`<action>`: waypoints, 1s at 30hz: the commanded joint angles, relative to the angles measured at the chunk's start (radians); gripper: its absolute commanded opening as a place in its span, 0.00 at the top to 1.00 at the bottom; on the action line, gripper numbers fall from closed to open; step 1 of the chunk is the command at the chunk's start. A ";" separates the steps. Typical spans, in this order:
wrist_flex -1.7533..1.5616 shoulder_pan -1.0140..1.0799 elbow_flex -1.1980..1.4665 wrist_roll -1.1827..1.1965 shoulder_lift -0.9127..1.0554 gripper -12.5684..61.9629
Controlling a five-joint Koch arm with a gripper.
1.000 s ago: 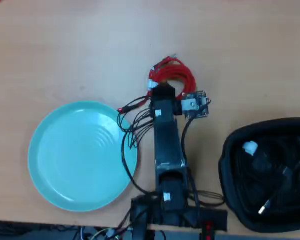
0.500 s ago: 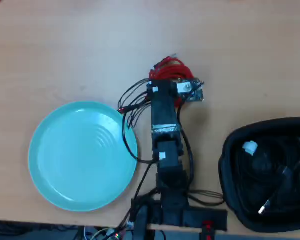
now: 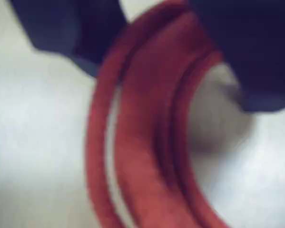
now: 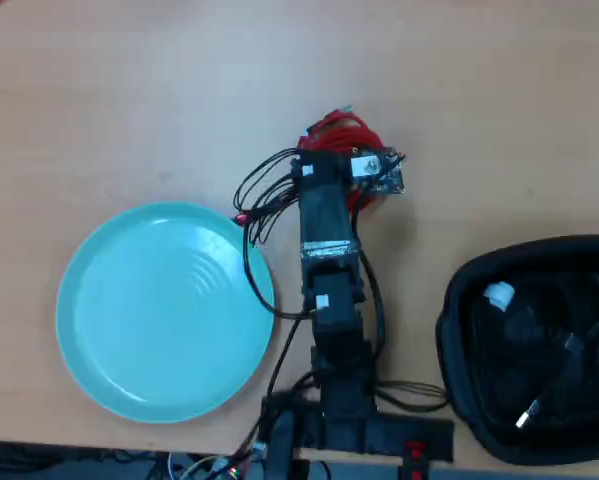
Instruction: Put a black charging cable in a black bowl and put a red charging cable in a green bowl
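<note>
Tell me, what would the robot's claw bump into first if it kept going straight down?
Most likely the red charging cable, which sits right under the gripper; depth is unclear.

The counter (image 4: 129, 90) is a light wood-grain surface seen from overhead. On it, low on the left of that view, sits the green bowl (image 4: 129, 330), a glossy turquoise dish with ripple rings at its centre. At the right edge sits the black bowl (image 4: 459, 320), well apart from the dish. Between them stands the arm's base (image 4: 344, 425), by the counter's lower edge. Above it the red charging cable (image 4: 344, 128) lies coiled on the wood.
</note>
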 commanded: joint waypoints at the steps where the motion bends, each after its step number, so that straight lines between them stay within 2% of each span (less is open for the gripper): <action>1: -0.015 0.000 -0.037 0.066 -0.023 0.79; 3: -0.015 0.003 -0.049 0.091 -0.020 0.94; 4: -0.015 0.003 -0.054 0.100 -0.015 0.95; 6: -0.014 0.000 -0.071 0.110 -0.011 0.92; 10: -0.003 -0.037 -0.127 0.110 0.028 0.92; 20: -0.006 -0.155 -0.387 0.114 0.495 0.92; 24: -0.006 -0.229 -0.476 0.110 0.525 0.92; 30: -0.005 -0.408 -0.474 0.109 0.620 0.92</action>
